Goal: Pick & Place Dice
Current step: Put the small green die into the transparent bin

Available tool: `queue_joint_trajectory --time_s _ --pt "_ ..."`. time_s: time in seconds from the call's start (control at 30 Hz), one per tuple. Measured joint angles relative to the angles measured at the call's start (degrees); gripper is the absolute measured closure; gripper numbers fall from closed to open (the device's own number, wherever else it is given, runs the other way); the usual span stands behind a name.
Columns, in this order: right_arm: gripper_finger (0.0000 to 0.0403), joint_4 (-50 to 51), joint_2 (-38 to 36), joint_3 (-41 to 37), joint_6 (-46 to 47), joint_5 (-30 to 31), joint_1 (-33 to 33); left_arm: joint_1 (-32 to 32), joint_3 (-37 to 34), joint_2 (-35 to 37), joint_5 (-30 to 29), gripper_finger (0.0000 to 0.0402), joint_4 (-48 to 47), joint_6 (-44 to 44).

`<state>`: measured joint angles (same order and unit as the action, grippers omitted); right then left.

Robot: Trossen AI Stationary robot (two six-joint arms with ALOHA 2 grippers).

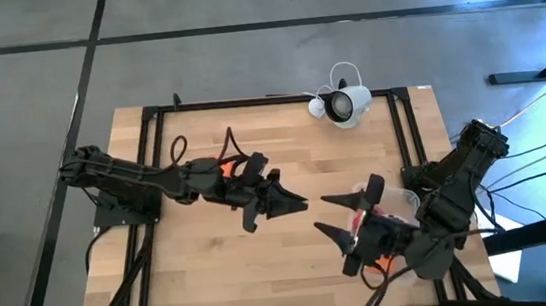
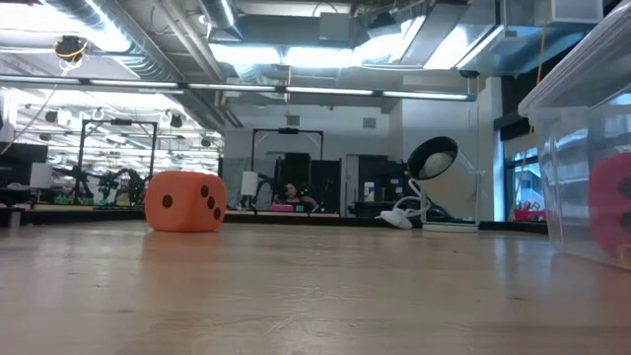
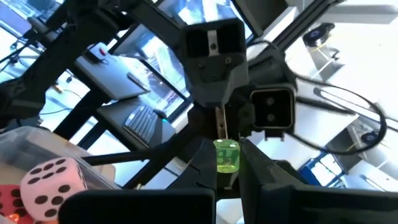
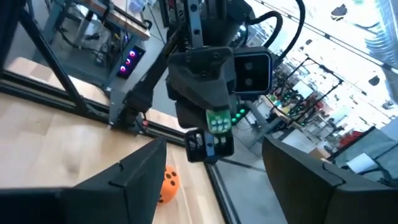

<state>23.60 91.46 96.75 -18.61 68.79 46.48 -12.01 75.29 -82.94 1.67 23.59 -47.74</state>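
We judge step: handing green die from left claw to right. Left claw (image 1: 293, 206) and right claw (image 1: 331, 217) face each other mid-bench (image 1: 294, 261), left shut on green die, right spread, empty. Orange die (image 2: 184, 201) sits on bench under left arm. Pink die (image 3: 53, 182) and red die (image 2: 609, 207) in clear bin (image 2: 577, 158) under right arm. Next: right claw closes on green die; left claw lets go. White lamp (image 1: 346, 104) behind left claw, well apart.

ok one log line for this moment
left gripper shut on green die, mid-table | right gripper open, empty | orange die on table | pink die in clear bin
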Motion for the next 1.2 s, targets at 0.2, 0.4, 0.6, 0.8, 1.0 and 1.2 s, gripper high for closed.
queue_joint_trajectory --time_s 0.2,0.4,0.6,0.8,1.0,1.2 --pt "0.014 -5.73 0.02 0.0 -1.42 -3.68 -2.26 0.0 0.0 0.0 0.66 0.0392 -0.14 0.37" --pt "0.014 -6.96 0.02 0.0 -1.59 -5.79 -2.74 -0.02 0.0 0.0 0.77 0.0392 -0.14 0.41" --pt "0.0144 -6.97 0.02 0.0 -1.62 -8.09 -3.84 0.22 0.0 0.0 0.75 0.0391 0.36 1.37" --pt "0.0171 -7.29 0.26 0.0 -1.59 -10.69 -5.21 0.2 0.0 0.0 0.81 0.0391 0.63 1.66" --pt "0.0207 -7.47 0.77 0.0 -2.36 -11.39 -5.79 0.22 0.0 0.0 0.73 0.0391 0.63 1.92" --pt "0.0248 -7.5 0.76 0.0 -3.1 -11.39 -5.79 0.22 0.0 0.0 0.81 0.0391 0.57 1.94"
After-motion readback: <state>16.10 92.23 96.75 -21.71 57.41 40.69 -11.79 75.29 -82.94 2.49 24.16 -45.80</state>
